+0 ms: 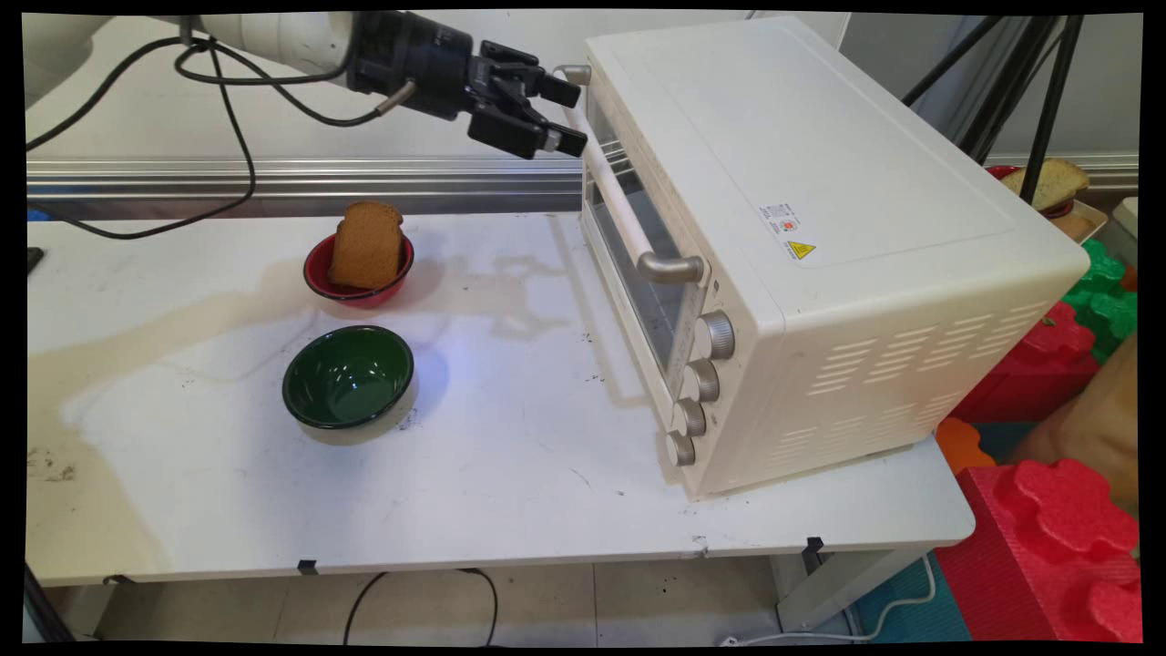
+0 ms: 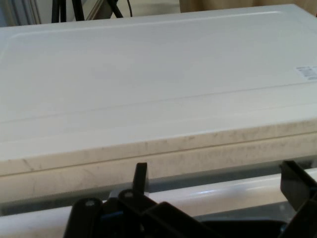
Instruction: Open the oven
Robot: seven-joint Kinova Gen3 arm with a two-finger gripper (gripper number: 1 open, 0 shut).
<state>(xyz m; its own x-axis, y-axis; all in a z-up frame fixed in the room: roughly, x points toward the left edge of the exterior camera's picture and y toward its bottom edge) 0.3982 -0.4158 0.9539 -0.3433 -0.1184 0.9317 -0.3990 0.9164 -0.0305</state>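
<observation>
The gripper (image 1: 570, 117) hangs high over the table's (image 1: 510, 474) far side, pointing right at the oven (image 1: 820, 182). Its fingers (image 1: 557, 90) are spread wide and hold nothing. The oven stands on the right of the table with its door (image 1: 638, 273) facing left. The handle (image 1: 619, 210) is a pale bar on metal brackets that runs along the door's top edge from far to near.

The gripper is nearest the far end of that bar, close to the far bracket and not at the bar's middle. In the main view one fingertip lies above the bar and the other at about its level. I cannot tell whether either touches it.

In the hand view the gripper (image 2: 219, 174) faces the oven's top front edge. The handle (image 2: 223, 194) crosses low between the two fingers (image 2: 141, 173), but the bar lies near the tips, not deep in the gap. From these views, the fingers are spread along the bar's length, not one on each side of it.

Four knobs (image 1: 717, 334) sit in a column at the door's near end. To the left, well apart from the gripper, a red bowl (image 1: 314, 281) holds a slice of toast (image 1: 367, 244) leaning upright. A green bowl (image 1: 348, 375) stands just nearer, with nothing in it
</observation>
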